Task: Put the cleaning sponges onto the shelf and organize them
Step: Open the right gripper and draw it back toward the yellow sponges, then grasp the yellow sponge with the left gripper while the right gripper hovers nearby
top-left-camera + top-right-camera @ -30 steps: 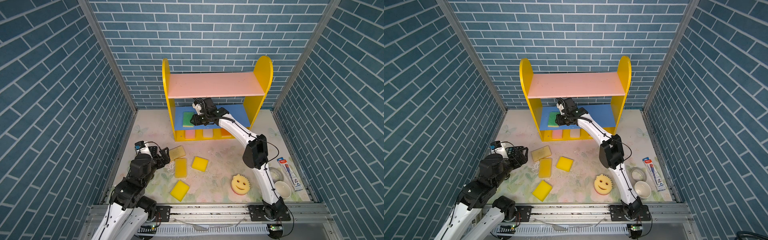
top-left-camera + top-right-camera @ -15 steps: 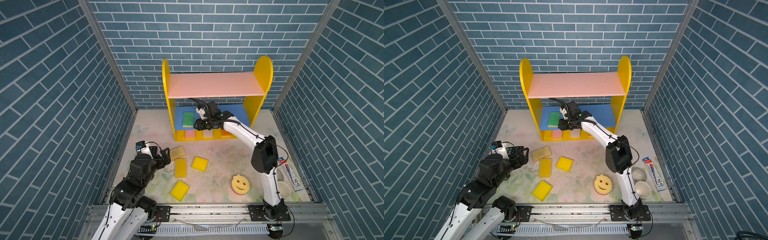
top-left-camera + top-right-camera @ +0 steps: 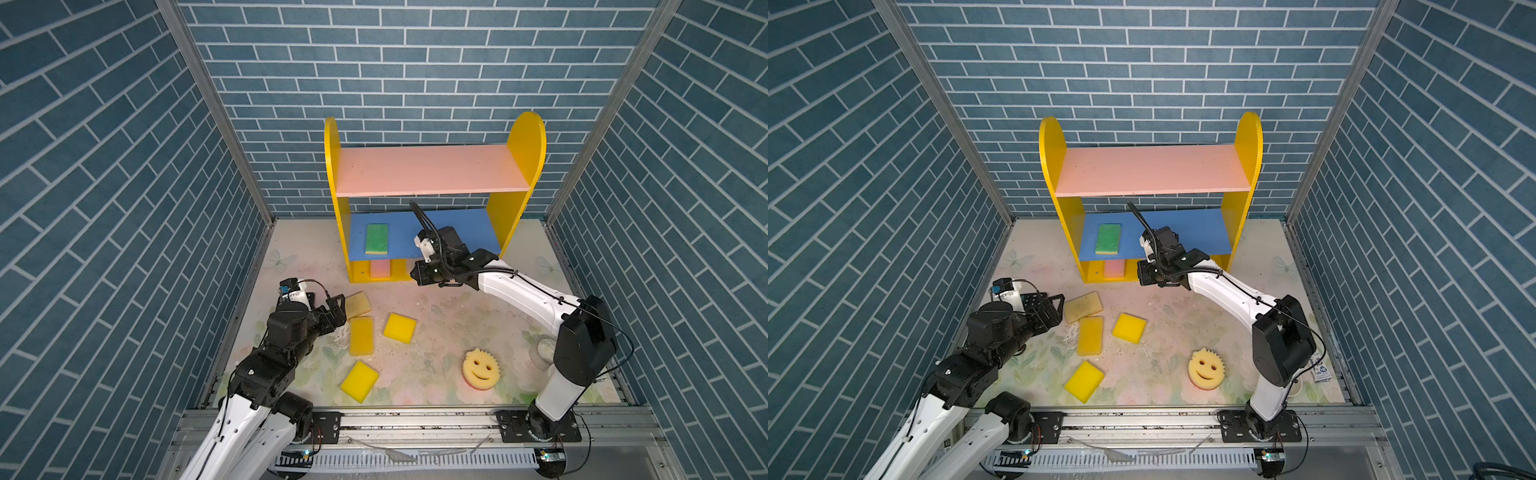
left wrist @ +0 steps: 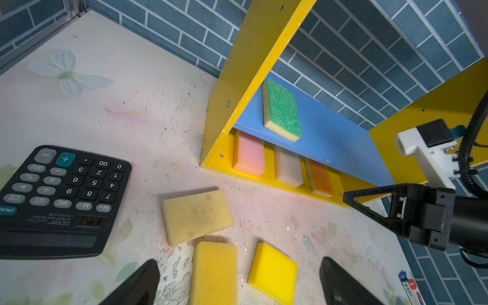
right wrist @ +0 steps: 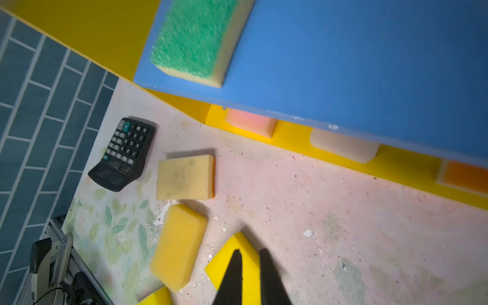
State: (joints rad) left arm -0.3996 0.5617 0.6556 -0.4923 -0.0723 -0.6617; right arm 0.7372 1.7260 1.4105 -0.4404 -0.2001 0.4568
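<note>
The shelf point(image 3: 428, 170) point(image 3: 1150, 170) stands at the back. A green sponge point(image 3: 377, 238) point(image 4: 282, 109) point(image 5: 200, 39) lies alone on its blue board. Pink point(image 4: 248, 154), whitish point(image 4: 287, 166) and orange point(image 4: 319, 177) sponges stand on the yellow base. On the floor lie a tan sponge point(image 3: 359, 304), three yellow ones point(image 3: 361, 336) point(image 3: 400, 328) point(image 3: 359, 381) and the smiley sponge point(image 3: 481, 369). My right gripper point(image 3: 415, 274) point(image 5: 249, 254) hangs empty just in front of the shelf, jaws nearly together. My left gripper point(image 3: 338, 307) point(image 4: 241, 277) is open beside the tan sponge.
A black calculator point(image 4: 60, 195) point(image 5: 124, 153) lies at the left wall, under my left arm in both top views. A roll of tape point(image 3: 544, 349) and a small packet point(image 3: 1320, 370) sit at the right edge behind my right arm. Brick walls close three sides.
My right gripper has drawn back out of the shelf, leaving the green sponge on the blue board, and its jaws have closed. The left arm has moved slightly to the right.
</note>
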